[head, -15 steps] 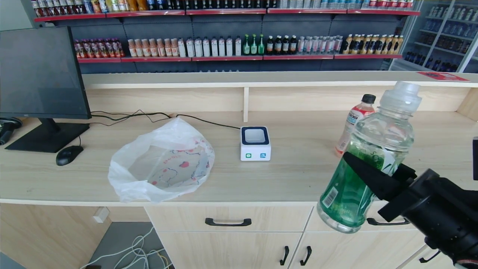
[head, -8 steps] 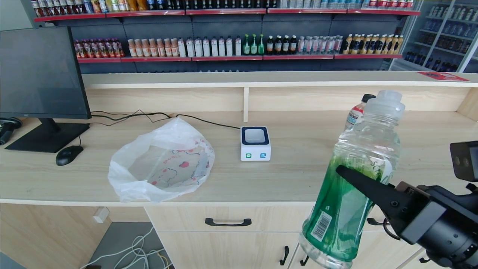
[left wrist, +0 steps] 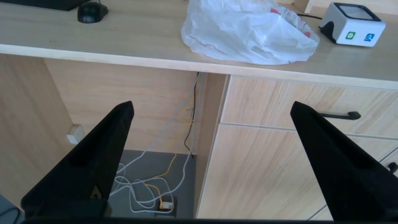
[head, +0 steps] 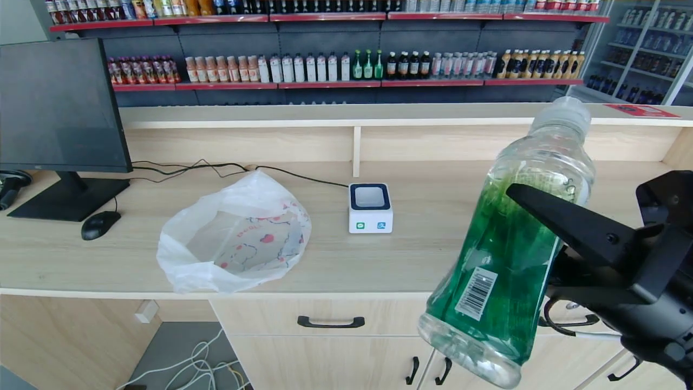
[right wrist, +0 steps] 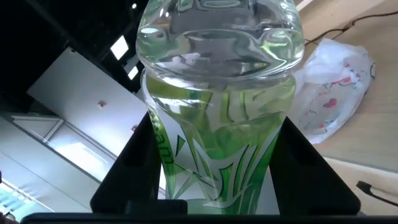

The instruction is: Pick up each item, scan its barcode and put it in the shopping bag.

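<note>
The right gripper was clamped around the tilted green drink bottle. The barcode scanner and shopping bag sat well to its left. The left gripper gaped wide, holding nothing.

head above counter, all share shopping bag

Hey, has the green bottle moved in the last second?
Yes. The green bottle, clamped in the right gripper, has risen and come nearer the head camera: its cap now tops the back ledge, which stayed fixed.

barcode on green bottle, digits illegible
</note>
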Robot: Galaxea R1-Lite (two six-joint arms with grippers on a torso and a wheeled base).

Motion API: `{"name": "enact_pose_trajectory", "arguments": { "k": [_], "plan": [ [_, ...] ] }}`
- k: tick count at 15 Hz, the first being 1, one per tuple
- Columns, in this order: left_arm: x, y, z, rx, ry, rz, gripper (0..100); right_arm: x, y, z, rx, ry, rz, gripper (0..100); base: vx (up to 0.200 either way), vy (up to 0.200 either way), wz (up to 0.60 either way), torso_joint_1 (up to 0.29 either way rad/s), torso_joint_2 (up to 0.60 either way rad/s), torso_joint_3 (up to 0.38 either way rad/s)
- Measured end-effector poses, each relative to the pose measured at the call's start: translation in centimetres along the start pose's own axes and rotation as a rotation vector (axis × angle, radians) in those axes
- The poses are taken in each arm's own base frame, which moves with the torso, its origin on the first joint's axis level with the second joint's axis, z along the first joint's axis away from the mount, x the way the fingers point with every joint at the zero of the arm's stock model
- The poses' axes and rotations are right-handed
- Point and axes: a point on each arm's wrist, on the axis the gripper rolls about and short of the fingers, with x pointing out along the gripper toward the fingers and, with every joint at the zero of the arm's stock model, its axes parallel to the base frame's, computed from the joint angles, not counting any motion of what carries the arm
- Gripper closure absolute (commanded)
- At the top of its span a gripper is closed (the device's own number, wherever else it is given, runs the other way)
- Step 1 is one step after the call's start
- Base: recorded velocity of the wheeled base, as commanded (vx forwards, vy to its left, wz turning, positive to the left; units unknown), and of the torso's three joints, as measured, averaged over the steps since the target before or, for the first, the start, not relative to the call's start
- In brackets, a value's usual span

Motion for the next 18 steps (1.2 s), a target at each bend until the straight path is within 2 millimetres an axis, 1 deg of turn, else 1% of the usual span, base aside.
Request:
{"name": "enact_pose_trajectory", "arguments": {
  "k": [3, 8, 12, 15, 18],
  "plan": [
    [0.0, 0.0, 0.0, 0.0, 0.0, 0.0, 0, 1.5, 0.2, 0.1, 0.02, -0.005, 0.033, 100, 0.0, 0.0, 0.0, 0.0, 0.0, 0.0],
    [0.0, 0.0, 0.0, 0.0, 0.0, 0.0, 0, 2.1, 1.2, -1.0, 0.092, 0.043, 0.082, 100, 0.0, 0.0, 0.0, 0.0, 0.0, 0.0],
    [0.0, 0.0, 0.0, 0.0, 0.0, 0.0, 0, 1.9, 3.0, -1.8, 0.134, 0.082, 0.156, 100, 0.0, 0.0, 0.0, 0.0, 0.0, 0.0],
    [0.0, 0.0, 0.0, 0.0, -0.001, 0.0, 0, 1.2, 4.0, -1.3, 0.157, 0.074, 0.196, 100, 0.0, 0.0, 0.0, 0.0, 0.0, 0.0],
    [0.0, 0.0, 0.0, 0.0, 0.0, 0.0, 0, 0.8, 4.3, -1.2, 0.165, 0.071, 0.206, 100, 0.0, 0.0, 0.0, 0.0, 0.0, 0.0]
  ]
}}
